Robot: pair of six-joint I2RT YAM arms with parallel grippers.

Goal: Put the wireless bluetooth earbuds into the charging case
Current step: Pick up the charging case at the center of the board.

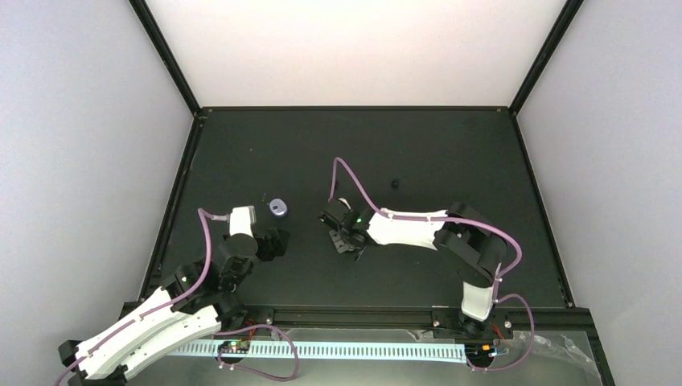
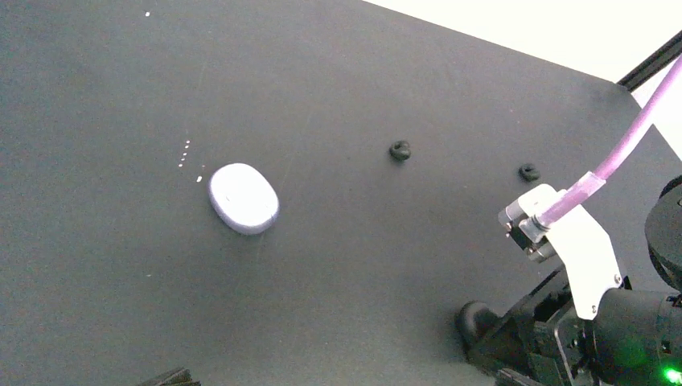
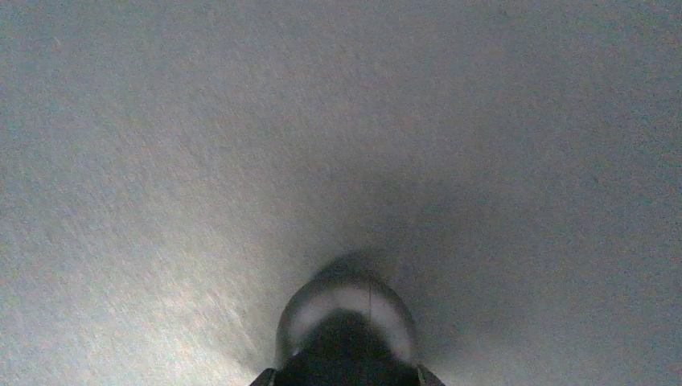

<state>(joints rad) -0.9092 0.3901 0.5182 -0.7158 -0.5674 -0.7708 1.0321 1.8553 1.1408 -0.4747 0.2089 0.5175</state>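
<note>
Right gripper (image 1: pixel 344 241) holds a dark case (image 3: pixel 346 318) against the table (image 1: pixel 442 145).
Its fingers sit tight on either side of the case. Two black buds (image 2: pixel 400 149) lie loose farther back. A closed lilac case (image 2: pixel 244 198) rests near the left gripper (image 1: pixel 276 243), whose opening cannot be told.

Grainy grey bench (image 3: pixel 161 121) fills the view. At bottom centre, a rounded glossy object (image 3: pixel 347 310) with a fine vertical seam sits between the two finger ends of the gripper (image 3: pixel 344 376). Contact cannot be confirmed.
</note>
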